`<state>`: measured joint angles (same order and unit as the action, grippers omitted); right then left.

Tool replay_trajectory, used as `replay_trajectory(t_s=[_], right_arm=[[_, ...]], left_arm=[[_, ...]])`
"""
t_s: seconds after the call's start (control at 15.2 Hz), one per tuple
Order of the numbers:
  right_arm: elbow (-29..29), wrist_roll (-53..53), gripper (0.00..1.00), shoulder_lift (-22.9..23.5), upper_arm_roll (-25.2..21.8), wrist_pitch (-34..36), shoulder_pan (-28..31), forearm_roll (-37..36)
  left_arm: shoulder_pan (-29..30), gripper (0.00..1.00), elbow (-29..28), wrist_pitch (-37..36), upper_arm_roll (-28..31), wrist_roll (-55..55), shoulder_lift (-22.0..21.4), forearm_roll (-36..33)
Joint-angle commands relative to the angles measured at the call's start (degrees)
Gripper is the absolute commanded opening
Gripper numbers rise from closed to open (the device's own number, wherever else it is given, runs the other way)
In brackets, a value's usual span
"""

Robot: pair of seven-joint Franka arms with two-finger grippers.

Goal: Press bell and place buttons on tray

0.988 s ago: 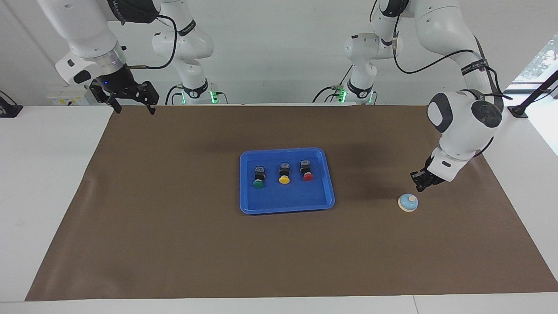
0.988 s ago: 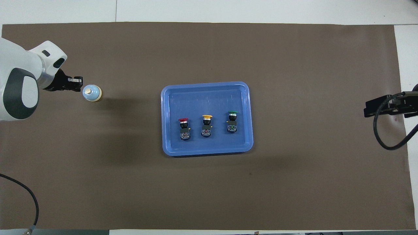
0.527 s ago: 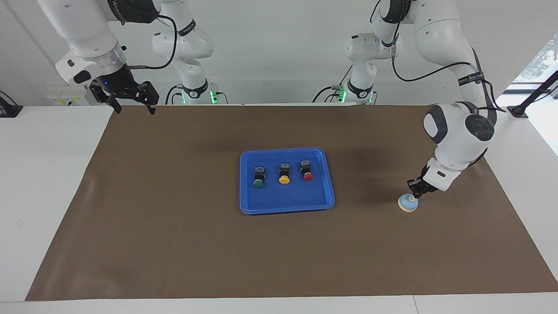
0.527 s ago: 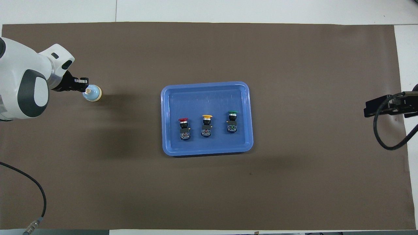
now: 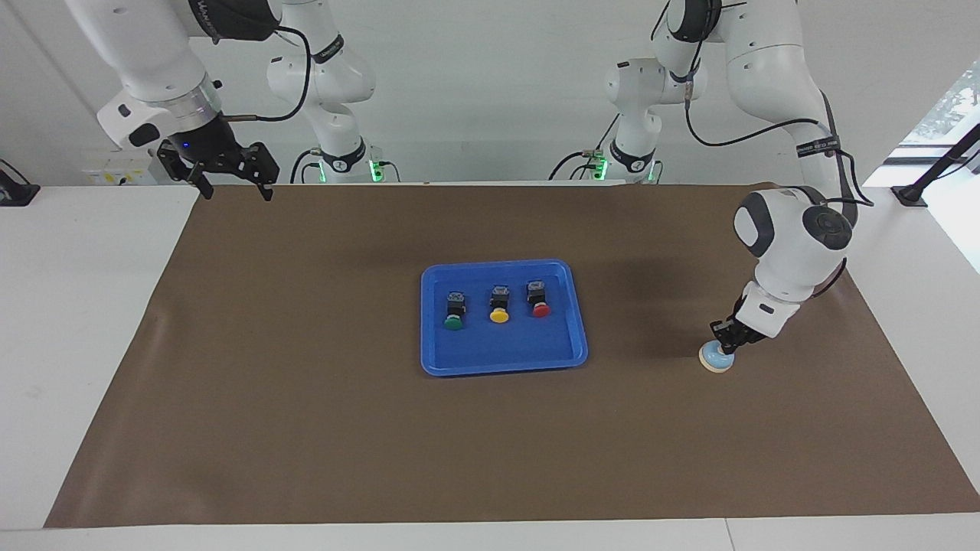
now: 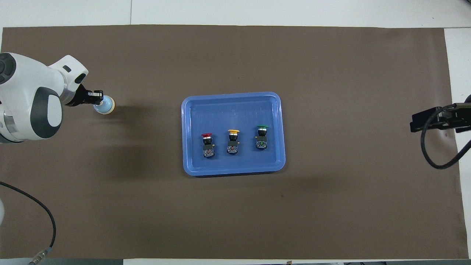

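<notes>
From my station I saw the left claw [image 5: 724,342] clenched, its fingertips together, set down on top of the bell [image 5: 716,359] so that the cream knob was hidden under them. The bell sat upright on the brown mat [image 5: 490,428] toward the left arm's end of the bench [image 5: 76,321], well apart from the tray [image 5: 505,360]. In the overhead view the same claw [image 6: 98,100] covered the edge of the light-blue dome [image 6: 105,107], and the cream base ring showed around it.

The blue tray lay near the middle of the mat, its long axis running from the left arm's end toward the right arm's end. Inside it the three buttons lay on their sides in a row along the tray, each with its long axis across the tray's length. Every cap pointed away from the robots and every black body toward them. The red button [image 5: 540,299] was nearest the left arm's end, the yellow button [image 5: 499,304] lay in the middle, and the green button [image 5: 454,312] was nearest the right arm's end. They were apart from one another.

The right claw [image 5: 233,189] hung released, its fingers wide, over the middle of the mat's edge at the right arm's end, where that arm waited.
</notes>
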<state>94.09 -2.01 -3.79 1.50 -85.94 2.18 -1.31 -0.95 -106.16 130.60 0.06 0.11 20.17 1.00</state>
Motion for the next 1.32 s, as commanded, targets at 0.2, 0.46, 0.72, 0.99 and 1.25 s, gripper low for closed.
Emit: replay_trajectory(t_s=[0.2,0.46,0.72,0.99,1.25], right_arm=[[1.3,1.3,1.00,-1.1,0.8,-0.4,1.2,-0.2],[1.3,1.3,1.00,-1.1,0.8,-0.4,1.2,-0.2],[1.2,1.2,1.00,-1.1,0.8,-0.4,1.2,-0.2],[1.3,1.2,1.00,-1.1,0.8,-0.4,1.2,-0.2],[1.2,1.3,1.00,-1.1,0.8,-0.4,1.2,-0.2]], left_arm=[[1.6,0.00,3.9,-12.5,0.5,1.1,-4.9,-0.5],[1.6,0.42,3.9,-18.7,0.4,0.5,-14.0,-0.3],[1.5,1.00,4.0,-25.9,0.5,0.3,-21.4,-0.3],[1.4,1.00,5.5,-32.3,0.3,0.6,-24.7,-0.3],[0.6,1.00,7.5,-35.6,-0.1,0.9,-24.4,-0.6]])
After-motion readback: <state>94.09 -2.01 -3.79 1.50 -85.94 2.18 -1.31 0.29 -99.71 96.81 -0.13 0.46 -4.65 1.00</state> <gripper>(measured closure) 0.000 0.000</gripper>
